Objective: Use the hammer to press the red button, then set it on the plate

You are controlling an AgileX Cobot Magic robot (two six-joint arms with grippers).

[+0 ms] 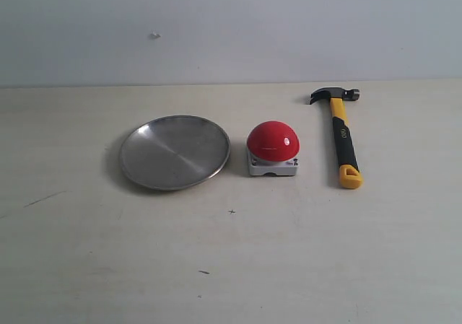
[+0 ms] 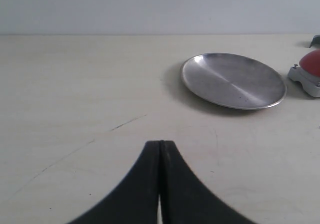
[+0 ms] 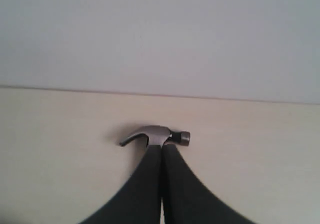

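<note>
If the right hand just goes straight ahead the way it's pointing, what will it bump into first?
Most likely the hammer. The shut right hand points straight at its dark metal head. How far away it is, I can't tell from this view.

- Right gripper [image 3: 161, 146]: jaws pressed together, nothing between them.
- Hammer [image 3: 152, 133]: only the dark metal head shows, flat on the table [image 3: 60, 134] just beyond the gripper tips; the handle is hidden behind the gripper.
- Plain pale wall [image 3: 160, 34] behind the table.
</note>
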